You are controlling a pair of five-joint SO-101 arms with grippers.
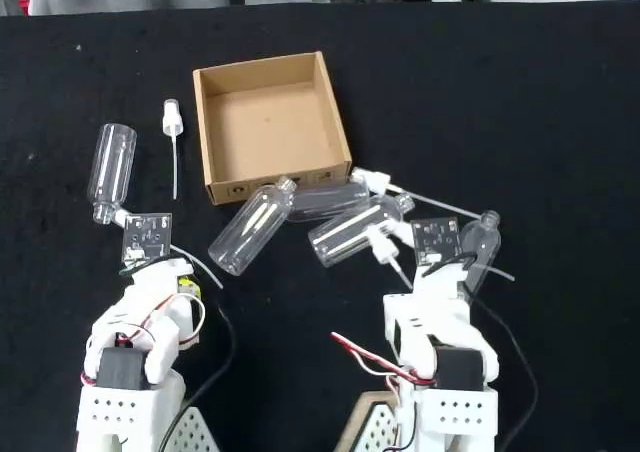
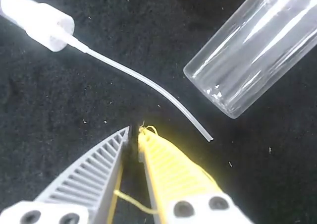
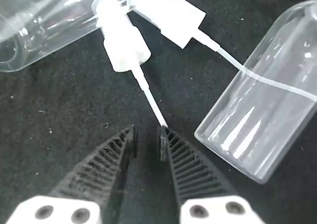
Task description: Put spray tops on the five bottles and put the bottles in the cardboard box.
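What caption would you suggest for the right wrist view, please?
Right gripper, slightly open, at the dip-tube end of a loose spray top, a clear bottle alongside.

Left pincer (image 2: 134,131) closed, empty, right pincer (image 3: 147,131) slightly parted, empty, both angled downward
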